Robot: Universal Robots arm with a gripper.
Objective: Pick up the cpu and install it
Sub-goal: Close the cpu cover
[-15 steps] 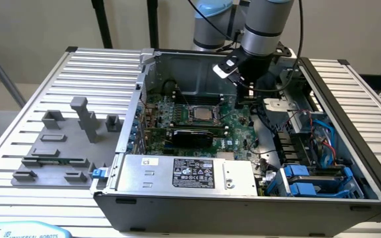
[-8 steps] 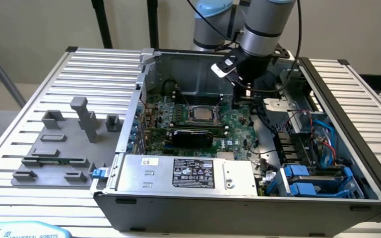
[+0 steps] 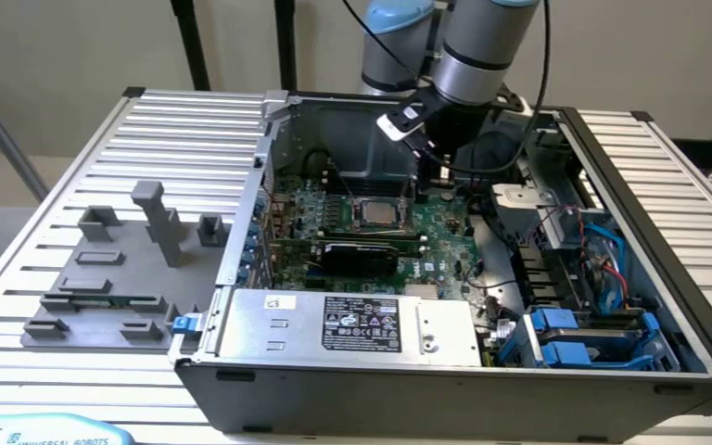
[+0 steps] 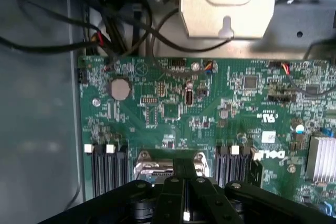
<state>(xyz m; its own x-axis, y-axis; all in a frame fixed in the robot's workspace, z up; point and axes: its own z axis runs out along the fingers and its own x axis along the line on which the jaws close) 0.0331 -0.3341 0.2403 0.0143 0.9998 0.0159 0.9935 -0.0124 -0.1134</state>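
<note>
The cpu (image 3: pixel 375 215) is a small flat square chip with a smooth silvery-beige metal top. It lies level inside the black socket (image 4: pixel 143 165), whose bright metal frame surrounds it, near the middle of the motherboard (image 4: pixel 173 109). The board is matt green and densely populated with small components, and it carries the white printed word "DELL" (image 4: pixel 273 155). Also on the board are a round silver coin cell (image 4: pixel 119 88), a finned bare-metal heat sink (image 4: pixel 321 157) and black memory slots (image 4: pixel 107 165) with white latches. The black pincer (image 3: pixel 423 185) hangs over the board just beside the cpu, toward the exterior view's right. Its two fingers are pressed together with nothing visible between them. In the wrist view the closed pincer (image 4: pixel 184 167) covers the middle of the socket, leaving the frame showing on either side. A folded sheet-metal bracket (image 4: pixel 228 3) and loose black cables (image 4: pixel 121 24) lie beyond the board edge. The dark steel case (image 3: pixel 455 394) encloses the whole assembly. Along its near wall sits a grey power-supply box (image 3: pixel 270 324) with a black label (image 3: pixel 362 324) whose print is too small to read. Blue drive carriers (image 3: pixel 578 338) sit at the exterior view's right. The case rests on a ribbed aluminium tabletop (image 3: pixel 183 120). On the exterior view's left, a grey fixture plate (image 3: pixel 108 278) holds grey blocks and a narrow green memory stick (image 3: pixel 111 301). A pale-blue part (image 3: pixel 47 434) at the near edge reads "UNIVERSAL ROBOTS".
</note>
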